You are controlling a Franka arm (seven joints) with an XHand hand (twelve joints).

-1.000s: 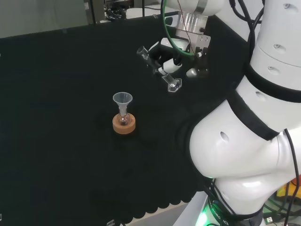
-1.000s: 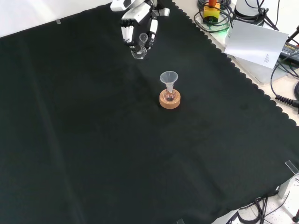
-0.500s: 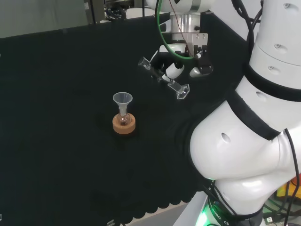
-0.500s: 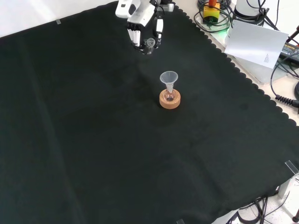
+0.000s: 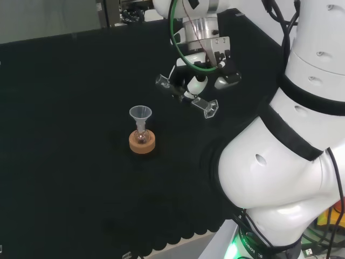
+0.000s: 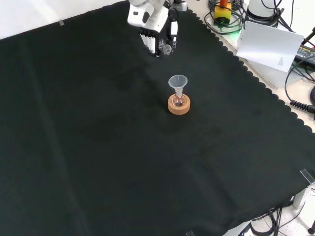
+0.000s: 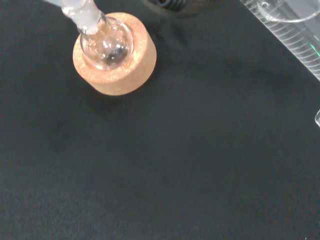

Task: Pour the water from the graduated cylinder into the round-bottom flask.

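In the head view, the hand point(image 5: 200, 81) hangs above the cloth in the upper middle of the frame, its fingers curled round a clear graduated cylinder point(image 5: 186, 96). The cylinder lies nearly level in the grasp, its open mouth toward the left of the frame and its clear foot toward the lower right. Whether any water sits inside cannot be told through the clear wall.

Lower left of the hand, well apart from it, the round-bottom flask point(image 5: 142, 136) sits upright in a cork ring stand point(image 5: 142, 143) on the black cloth point(image 5: 64, 162), with a clear funnel point(image 5: 140, 114) standing in its neck.

In the front view the hand point(image 6: 156, 29) is at the top centre, and the flask point(image 6: 178, 101) with its funnel point(image 6: 177, 83) stands below it, slightly right.

The wrist view shows the flask bulb point(image 7: 106, 44) seated in the cork ring point(image 7: 122, 75), and the cylinder's graduated wall point(image 7: 295, 40) at another edge.
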